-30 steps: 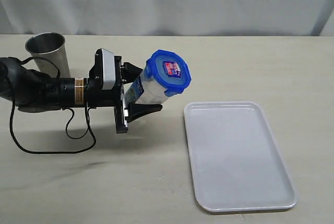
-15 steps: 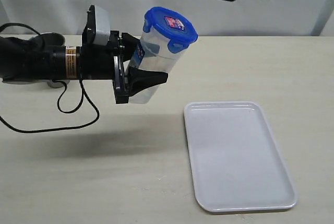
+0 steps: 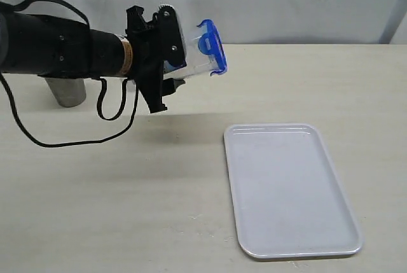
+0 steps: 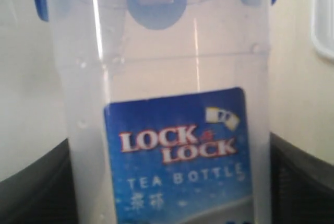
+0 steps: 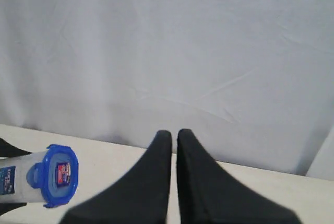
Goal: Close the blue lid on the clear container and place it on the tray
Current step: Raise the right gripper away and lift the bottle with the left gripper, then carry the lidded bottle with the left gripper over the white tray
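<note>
Only the right wrist view shows the right gripper [image 5: 174, 133], closed on nothing, while the left gripper [image 3: 170, 49] clamps the clear container [image 3: 191, 56] sideways, blue lid [image 3: 213, 46] on

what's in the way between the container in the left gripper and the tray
Nothing visible. The left gripper holds the clear container, blue lid on, in the air short of the tray; only bare table lies between them. The steel cup stands off behind the arm, out of the path.
</note>
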Robot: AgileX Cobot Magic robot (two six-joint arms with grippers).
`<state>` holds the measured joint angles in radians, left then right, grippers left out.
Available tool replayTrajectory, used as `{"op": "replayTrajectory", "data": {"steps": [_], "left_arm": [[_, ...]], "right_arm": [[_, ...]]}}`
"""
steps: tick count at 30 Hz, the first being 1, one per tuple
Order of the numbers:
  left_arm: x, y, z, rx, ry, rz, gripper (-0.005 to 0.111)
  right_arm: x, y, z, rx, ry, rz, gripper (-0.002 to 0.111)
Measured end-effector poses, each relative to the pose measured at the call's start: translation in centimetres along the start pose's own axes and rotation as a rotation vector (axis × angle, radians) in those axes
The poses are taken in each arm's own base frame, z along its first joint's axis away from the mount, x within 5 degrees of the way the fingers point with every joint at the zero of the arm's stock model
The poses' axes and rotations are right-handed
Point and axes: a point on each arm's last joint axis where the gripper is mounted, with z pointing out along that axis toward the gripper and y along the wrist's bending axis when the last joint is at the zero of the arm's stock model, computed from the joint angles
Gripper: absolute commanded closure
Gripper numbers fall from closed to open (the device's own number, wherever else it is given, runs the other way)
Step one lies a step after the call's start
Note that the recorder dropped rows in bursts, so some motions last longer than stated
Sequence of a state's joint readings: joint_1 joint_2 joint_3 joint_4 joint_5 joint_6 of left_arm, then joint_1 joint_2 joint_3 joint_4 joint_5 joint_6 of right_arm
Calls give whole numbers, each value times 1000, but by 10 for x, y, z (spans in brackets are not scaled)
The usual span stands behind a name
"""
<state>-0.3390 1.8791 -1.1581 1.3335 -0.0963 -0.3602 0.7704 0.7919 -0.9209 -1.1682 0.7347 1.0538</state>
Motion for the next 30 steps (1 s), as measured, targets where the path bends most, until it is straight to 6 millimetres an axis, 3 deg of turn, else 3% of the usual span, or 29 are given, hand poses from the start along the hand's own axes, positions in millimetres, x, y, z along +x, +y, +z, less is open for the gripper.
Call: {"op": "replayTrajectory", "data": {"steps": [6, 7, 11, 15, 21, 23, 27, 30], "left_arm": [[-21, 2, -2, -118, 220, 310, 107], [-28, 2, -4, -153, 273, 434, 107], [-43, -1, -10, -223, 384, 712, 107], [-47, 0, -13, -256, 448, 851, 107], [-46, 1, -14, -264, 463, 851, 107], [-47, -1, -12, -254, 427, 780, 107], [-51, -17, -6, -137, 284, 472, 107], [-56, -18, -6, -87, 255, 303, 107]], "right_arm": [[0, -16, -19, 10, -64, 68, 104], [-1, -17, -21, 8, -71, 75, 104], [0, -17, -20, 5, -71, 73, 104], [0, -16, -20, -1, -74, 72, 104], [-1, -15, -20, -10, -79, 72, 104], [-1, -15, -20, -10, -79, 72, 104], [-1, -15, -20, -10, -79, 73, 104], [0, -14, -20, -18, -80, 73, 104]]}}
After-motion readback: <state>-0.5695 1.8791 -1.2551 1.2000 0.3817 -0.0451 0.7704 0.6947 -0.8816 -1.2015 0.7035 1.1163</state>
